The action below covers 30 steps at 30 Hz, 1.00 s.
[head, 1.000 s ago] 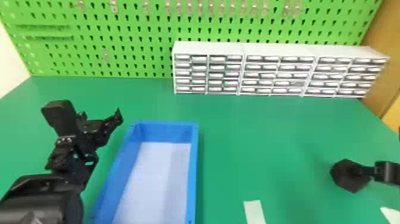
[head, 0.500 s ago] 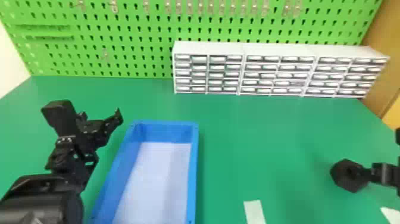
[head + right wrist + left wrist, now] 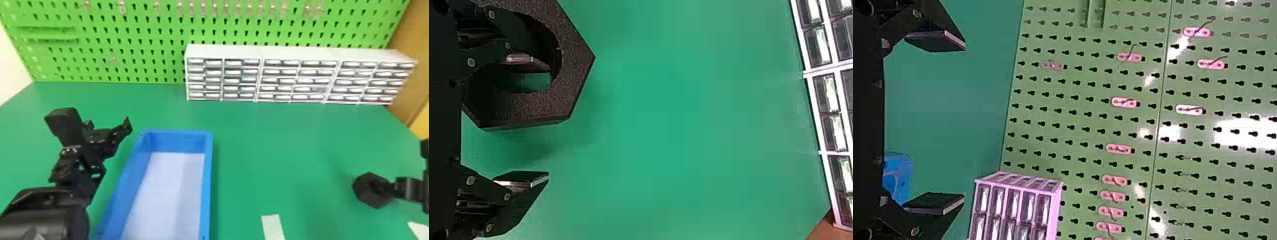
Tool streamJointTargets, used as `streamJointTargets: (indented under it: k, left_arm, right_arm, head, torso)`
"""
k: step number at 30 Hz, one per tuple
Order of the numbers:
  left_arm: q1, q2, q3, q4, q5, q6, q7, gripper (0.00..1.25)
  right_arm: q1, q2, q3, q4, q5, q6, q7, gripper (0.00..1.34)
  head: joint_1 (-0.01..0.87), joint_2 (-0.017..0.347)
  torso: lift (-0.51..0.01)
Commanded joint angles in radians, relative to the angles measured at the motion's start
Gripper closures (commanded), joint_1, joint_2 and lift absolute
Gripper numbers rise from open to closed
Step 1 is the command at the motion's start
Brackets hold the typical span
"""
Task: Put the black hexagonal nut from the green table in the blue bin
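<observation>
Head view: the blue bin (image 3: 207, 178), at seven o'clock, has a pale floor; white drawer cabinets (image 3: 261, 52), at one to two o'clock, contain pale items. At four o'clock over the green bench (image 3: 287, 153), the black hexagonal nut (image 3: 364, 196) surrounds one finger of the right gripper (image 3: 410, 189), jaws spread, hole facing its wrist camera. The left gripper (image 3: 108, 123), nine o'clock, has parted jaws.

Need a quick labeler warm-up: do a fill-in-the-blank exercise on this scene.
In the head view, the black hexagonal nut is on the bin's ____ side.
One finger of the right pincer reaches into the nut's ____.
The left pincer is ____, not shut.
The bin's rim is ____ in colour.

Missing words: right; hole; open; blue
</observation>
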Motion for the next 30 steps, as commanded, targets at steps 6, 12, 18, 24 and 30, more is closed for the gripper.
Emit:
streamJointTargets:
  k: [6,12,18,24,30]
  left_arm:
    - [0.000,0.000,0.000,0.000,0.000,0.001,0.000,0.20]
    - [-0.002,0.000,0.000,0.000,0.000,0.001,0.000,0.20]
    - [0.000,0.000,0.002,0.000,0.000,0.003,-0.003,0.20]
    - [0.000,0.000,0.002,0.000,0.000,0.004,-0.005,0.20]
    - [-0.002,0.000,0.003,0.000,0.000,0.006,-0.008,0.20]
  right_arm:
    - [0.002,0.002,-0.003,0.003,0.006,-0.002,0.000,0.49]
    - [0.002,0.007,-0.003,0.001,0.010,-0.008,0.000,0.59]
    - [0.003,0.010,0.003,0.001,0.027,-0.013,0.000,0.79]
    - [0.003,0.007,0.025,0.001,0.043,-0.014,0.002,0.91]
    - [0.000,0.008,0.041,0.001,0.070,-0.014,0.008,1.01]
  head:
    - [0.666,0.032]
    - [0.666,0.032]
    - [0.666,0.032]
    - [0.666,0.032]
    - [0.666,0.032]
  torso:
    - [-0.100]
    - [-0.100]
    - [-0.100]
    - [-0.100]
    - [-0.100]
